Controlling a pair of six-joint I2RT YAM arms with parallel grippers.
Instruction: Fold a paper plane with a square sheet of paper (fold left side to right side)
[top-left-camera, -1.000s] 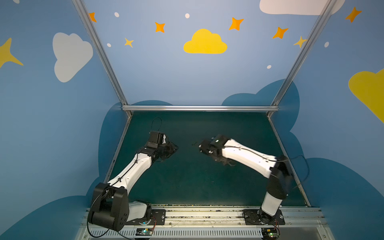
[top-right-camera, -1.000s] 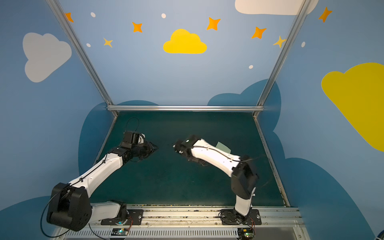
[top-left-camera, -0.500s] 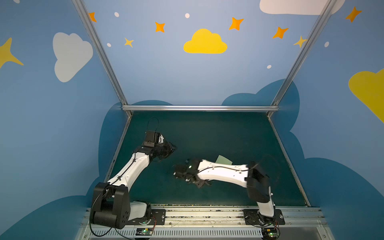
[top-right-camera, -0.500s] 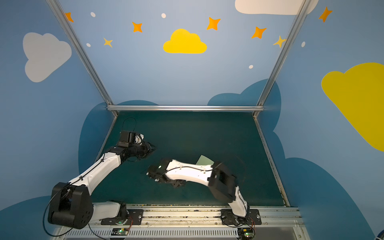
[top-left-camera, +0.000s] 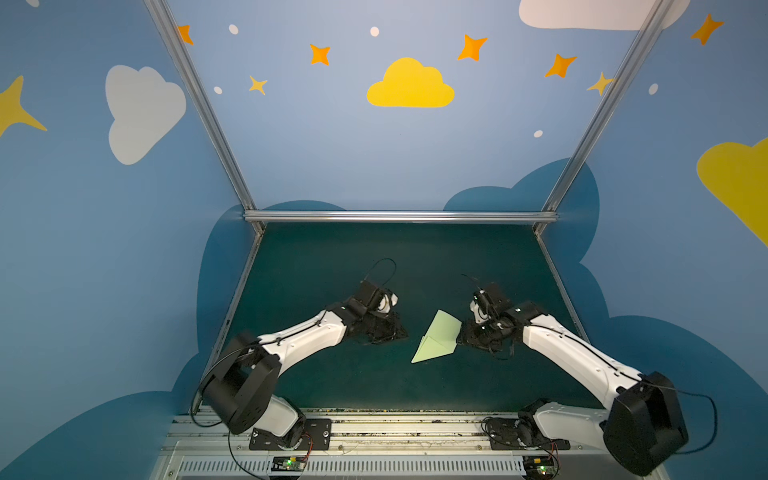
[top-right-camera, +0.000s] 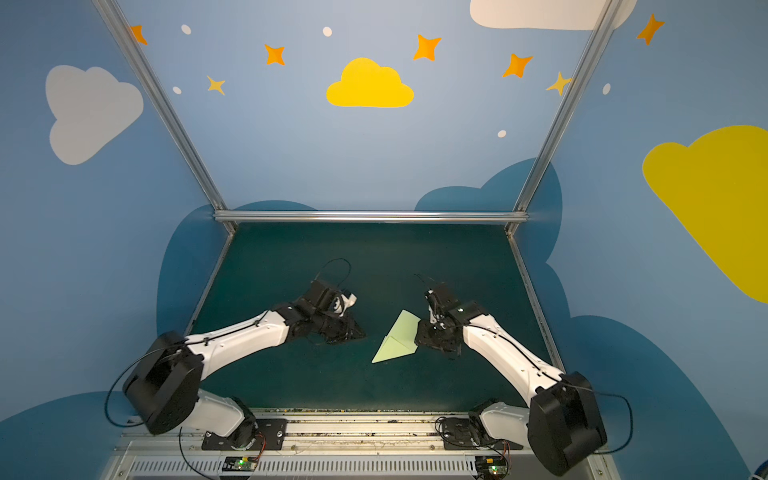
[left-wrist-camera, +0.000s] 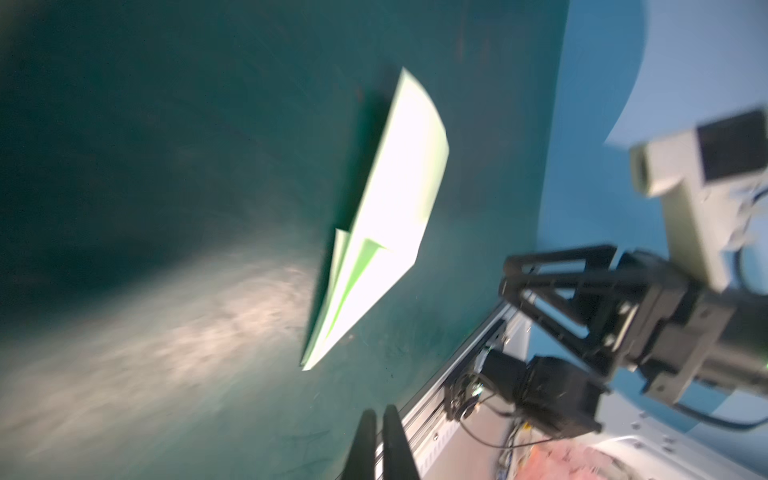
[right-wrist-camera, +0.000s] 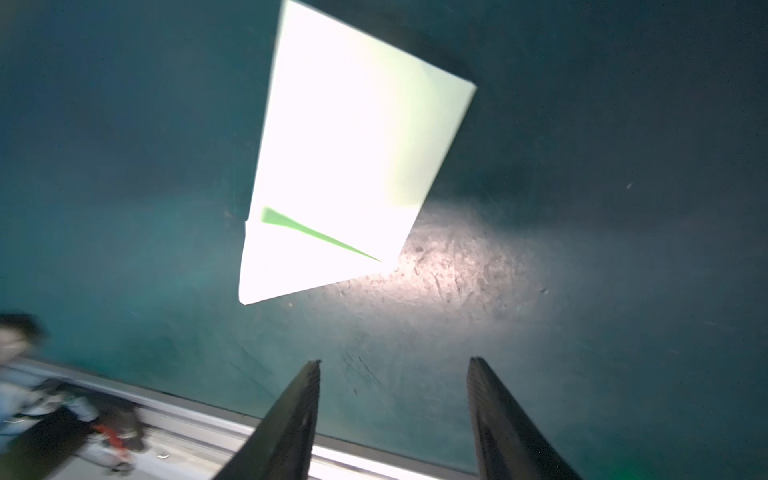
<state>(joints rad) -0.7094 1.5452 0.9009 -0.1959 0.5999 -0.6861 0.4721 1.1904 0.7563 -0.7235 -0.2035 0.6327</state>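
Observation:
The paper plane (top-left-camera: 436, 343) (top-right-camera: 397, 343) is a pale green pointed dart lying on the dark green mat (top-left-camera: 374, 257), its tip towards the front left and its wide end at the back right. It also shows in the left wrist view as the paper plane (left-wrist-camera: 386, 232) and in the right wrist view as the paper plane (right-wrist-camera: 345, 166), with a folded flap visible. My left gripper (top-left-camera: 392, 332) (left-wrist-camera: 380, 409) is shut and empty, a short way left of the plane. My right gripper (top-left-camera: 467, 338) (right-wrist-camera: 395, 361) stands open beside the plane's wide end, with nothing between its fingers.
An aluminium rail (top-left-camera: 399, 216) bounds the mat at the back, and slanted rails run along both sides. The front rail (top-left-camera: 374, 428) carries both arm bases. Blue painted walls enclose the cell on three sides.
My right arm has swung back from the front left to the right side, beside the plane. The left gripper has shut and shifted right. The plane now lies fully uncovered.

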